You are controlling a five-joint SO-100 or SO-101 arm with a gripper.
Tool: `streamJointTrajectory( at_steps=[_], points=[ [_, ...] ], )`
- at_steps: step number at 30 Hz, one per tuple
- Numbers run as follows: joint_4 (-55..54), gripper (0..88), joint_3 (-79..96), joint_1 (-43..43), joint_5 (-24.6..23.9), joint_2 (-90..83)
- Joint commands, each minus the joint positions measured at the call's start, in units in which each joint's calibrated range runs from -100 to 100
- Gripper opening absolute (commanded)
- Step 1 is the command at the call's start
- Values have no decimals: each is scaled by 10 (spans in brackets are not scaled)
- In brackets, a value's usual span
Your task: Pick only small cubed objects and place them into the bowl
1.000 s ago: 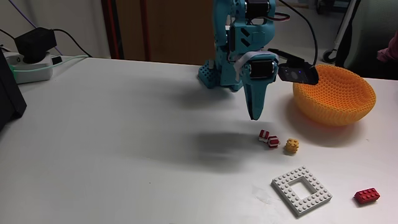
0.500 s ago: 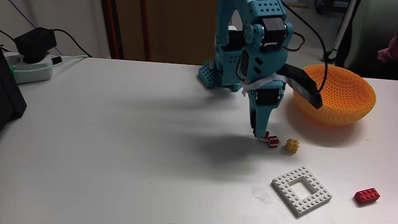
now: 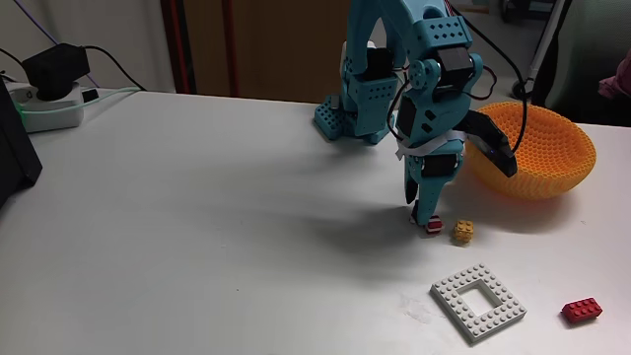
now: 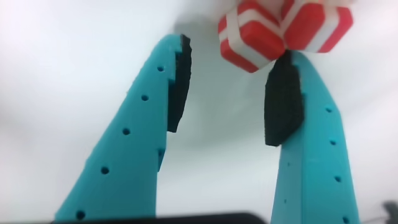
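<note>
Gripper [image 3: 426, 219] is down at the table, tips right at the 2 red-and-white cubes [image 3: 430, 223], with the arm bent steeply over them. In the wrist view the jaws stand apart with 1 red-and-white cube partly between their tips; the gripper [image 4: 233, 59] has its dark pads [image 4: 179, 87] facing the gap. The 2 red-and-white cubes [image 4: 283, 28] sit touching each other at the top of that view, one just off the right finger's tip and the other past it. My read: the fingers are spread to straddle 1 cube, but they look offset, so closing now could nudge the pair rather than catch 1. The yellow cube [image 3: 462, 232] lies just beside the red pair, on their right in the fixed view, not touched. The orange bowl [image 3: 552, 158] sits near, behind and right of the cubes, no cubes visible inside. The white square frame plate [image 3: 478, 303] and the long red brick [image 3: 582, 310] lie closer to the camera, well apart from the gripper. The white table [image 3: 197, 217] is smooth and matte, shadow under the arm. A power strip with cables [image 3: 44, 104] sits at its far left edge, dark wood panels behind
</note>
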Motion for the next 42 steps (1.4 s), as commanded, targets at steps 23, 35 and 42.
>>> streamJointTrajectory(
  at_steps=[23, 35, 42],
  points=[
    [-72, 0, -35, -12, 13, 24],
    [147, 0, -253, 92, 45, -56],
    [221, 0, -338, 33, -17, -74]
  ],
)
